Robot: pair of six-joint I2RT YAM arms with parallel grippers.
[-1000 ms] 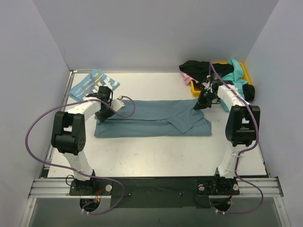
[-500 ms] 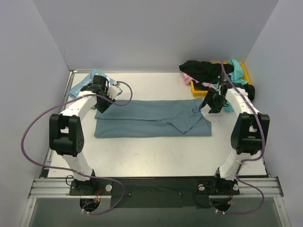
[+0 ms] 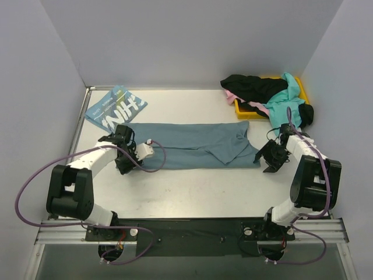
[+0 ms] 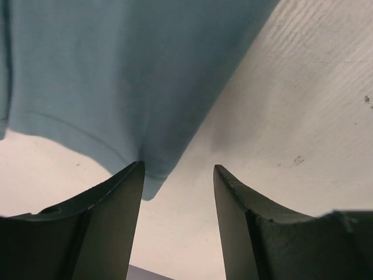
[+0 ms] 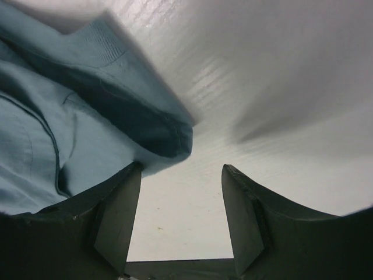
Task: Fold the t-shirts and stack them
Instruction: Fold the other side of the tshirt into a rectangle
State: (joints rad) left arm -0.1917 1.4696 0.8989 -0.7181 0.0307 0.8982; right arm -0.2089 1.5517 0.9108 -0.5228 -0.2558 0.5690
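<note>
Teal-grey cloth: the slate-teal t-shirt [image 3: 192, 146] lies flat across the middle of the table [image 3: 204, 189], its long axis running left to right, with a flap of fabric doubled over near its right end.

Left arm: the lower link rises from the base at the near edge, the elbow is bent out to the left, and the forearm angles inward to the shirt's near-left corner. The left end effector [image 4: 178, 169] points down at the table with its jaws apart. In the left wrist view the hemmed corner of the shirt reaches the tip of one finger [image 4: 111, 221]. The rest of the gap shows bare table, and nothing is clamped.

Right arm: the elbow is set out to the right, the forearm runs forward, and the wrist turns inward toward the shirt's near-right corner. The right end effector [image 5: 182, 169] is spread wide and holds nothing. Its wrist view shows the doubled, ribbed edge of the shirt ending just past one fingertip [image 5: 131, 175], with only table between the jaws.

The light-blue t-shirt [image 3: 116, 108] with white letters lies folded at the far-left corner of the table. A black t-shirt [image 3: 247, 86], a pink t-shirt [image 3: 230, 95] and a turquoise t-shirt [image 3: 282, 99] are heaped over the yellow bin [image 3: 240, 111] at the far right
</note>
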